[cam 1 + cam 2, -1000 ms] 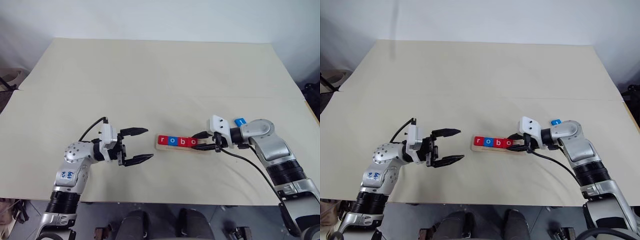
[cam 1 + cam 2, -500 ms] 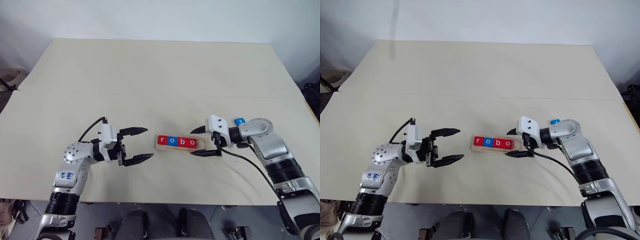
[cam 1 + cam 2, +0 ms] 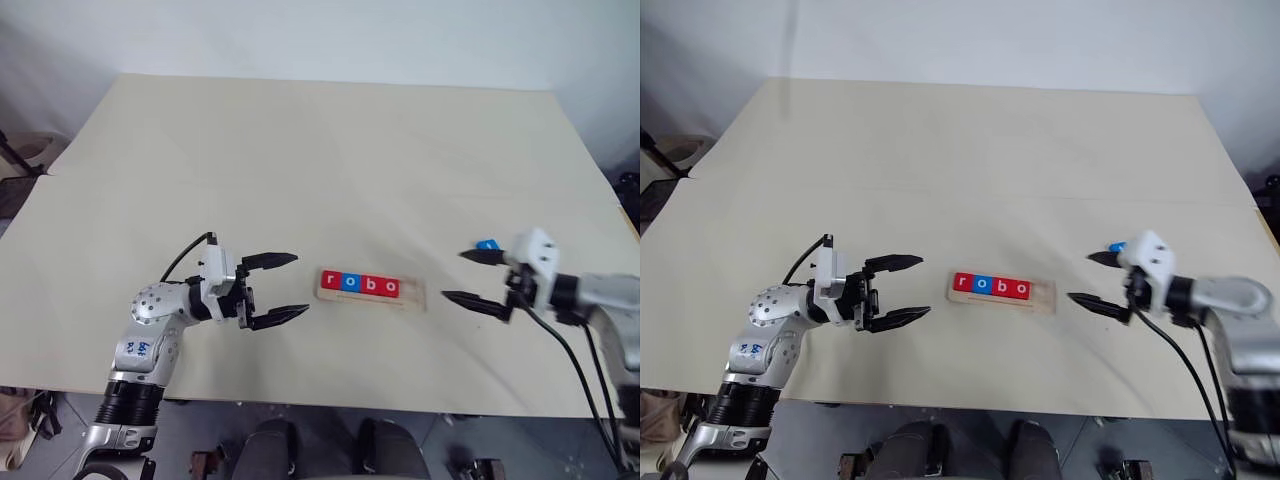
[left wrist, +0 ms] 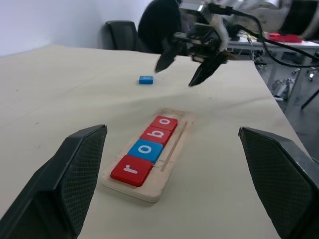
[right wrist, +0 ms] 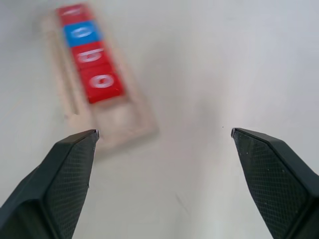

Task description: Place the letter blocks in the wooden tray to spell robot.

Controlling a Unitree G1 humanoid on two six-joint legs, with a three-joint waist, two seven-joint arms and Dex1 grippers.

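Blue block [image 3: 487, 245] (loose) lies just beside right gripper [image 3: 476, 277]

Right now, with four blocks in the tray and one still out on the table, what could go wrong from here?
1. The blue block lies right beside the open right gripper; a finger could knock it away before a grasp.
2. The wooden tray has one free slot, at its right end, next to the red o block; a tilted insertion could jam or disturb the row.
3. The tray sits loose on the table, so a push may slide it.
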